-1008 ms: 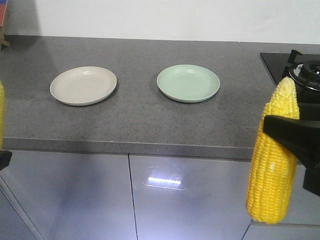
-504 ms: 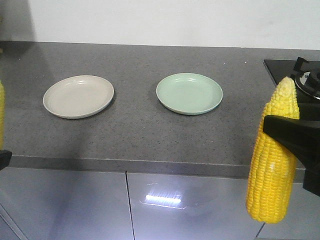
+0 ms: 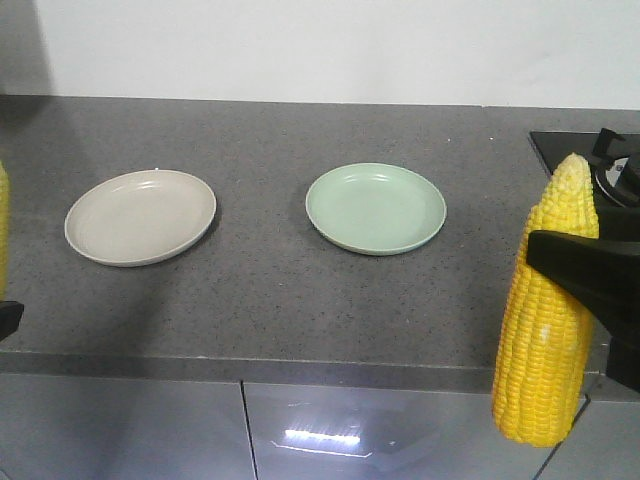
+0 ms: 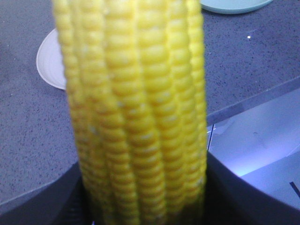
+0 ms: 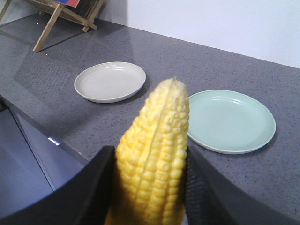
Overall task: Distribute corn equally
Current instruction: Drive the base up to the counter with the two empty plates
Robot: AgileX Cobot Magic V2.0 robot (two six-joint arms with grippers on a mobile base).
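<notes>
Cobs aloft, plates waiting: the robot's right gripper stood clamped on a bright yellow husked corn cob. It held the cob upright with the paler tip uppermost, off the grey speckled stone counter and near the black gas hob. The left gripper was closed round the base of a second yellow cob, which showed only as a sliver at the left margin of the front view. Neither cob touched anything but its own jaws.

Both arms appeared to be in the carrying stage, with no corn yet delivered. One cob per plate looked the fair split: the left arm to the plate on its side and the right arm to the other, so the arms need not cross. Each cob would probably need tipping from upright to lying flat, then lowering until it rested in the plate's well before the jaws opened. A round cob let go high or at an angle could roll over so shallow a rim.

On the counter sat a round beige plate to the left and a round pale-green plate to the right. They were well apart, and each held nothing.
</notes>
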